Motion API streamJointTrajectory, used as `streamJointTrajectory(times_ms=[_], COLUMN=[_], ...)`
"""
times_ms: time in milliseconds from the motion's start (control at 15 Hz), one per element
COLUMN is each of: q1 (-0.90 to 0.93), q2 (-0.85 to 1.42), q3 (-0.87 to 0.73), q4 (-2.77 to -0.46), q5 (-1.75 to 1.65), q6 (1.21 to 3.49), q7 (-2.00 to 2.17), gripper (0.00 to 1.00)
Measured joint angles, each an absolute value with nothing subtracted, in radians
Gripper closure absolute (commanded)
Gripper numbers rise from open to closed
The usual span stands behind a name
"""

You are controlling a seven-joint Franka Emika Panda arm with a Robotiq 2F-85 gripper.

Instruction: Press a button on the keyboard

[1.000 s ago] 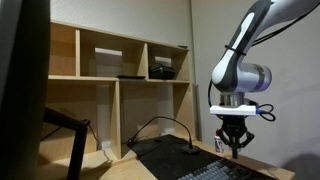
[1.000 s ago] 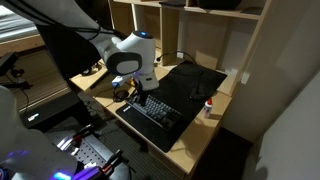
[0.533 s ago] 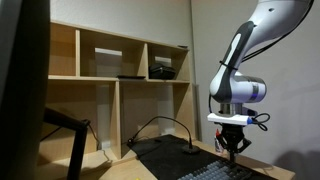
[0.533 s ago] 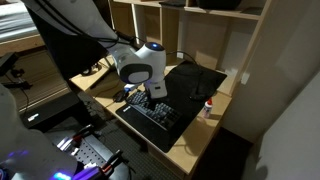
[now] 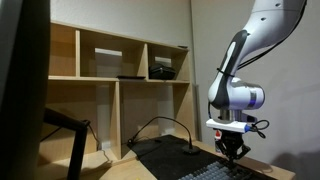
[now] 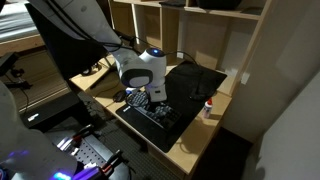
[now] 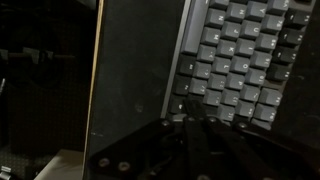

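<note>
The dark keyboard with rows of small square keys lies along the front of the wooden desk, and its edge also shows low in an exterior view. In the wrist view the keyboard fills the upper right. My gripper comes in from the bottom of that view with its two dark fingers pressed together, empty. The tips sit at the keys near the keyboard's edge. In both exterior views the gripper points straight down just over the keyboard. I cannot tell whether it touches a key.
A smooth black mat lies behind the keyboard. A small red-capped bottle stands on the desk beside it. Wooden shelves rise at the back, with cables below. A dark monitor edge fills one side.
The arm has moved down and across, bringing the gripper from higher above the keyboard to just over its keys.
</note>
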State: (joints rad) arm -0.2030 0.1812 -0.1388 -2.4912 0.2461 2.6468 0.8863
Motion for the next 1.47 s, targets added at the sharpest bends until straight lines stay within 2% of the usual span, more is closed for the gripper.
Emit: streamJointTrajectory(times_ms=[467,1467], q1=[-0.2,-0.174], q2=[0.26,0.27], q3=[-0.17,-0.167], q4=[-2.465,-2.457], q5=[0.317,0.372], q6=[2.766,2.771], q7=[0.887,0.887], gripper=[0.99,0.99])
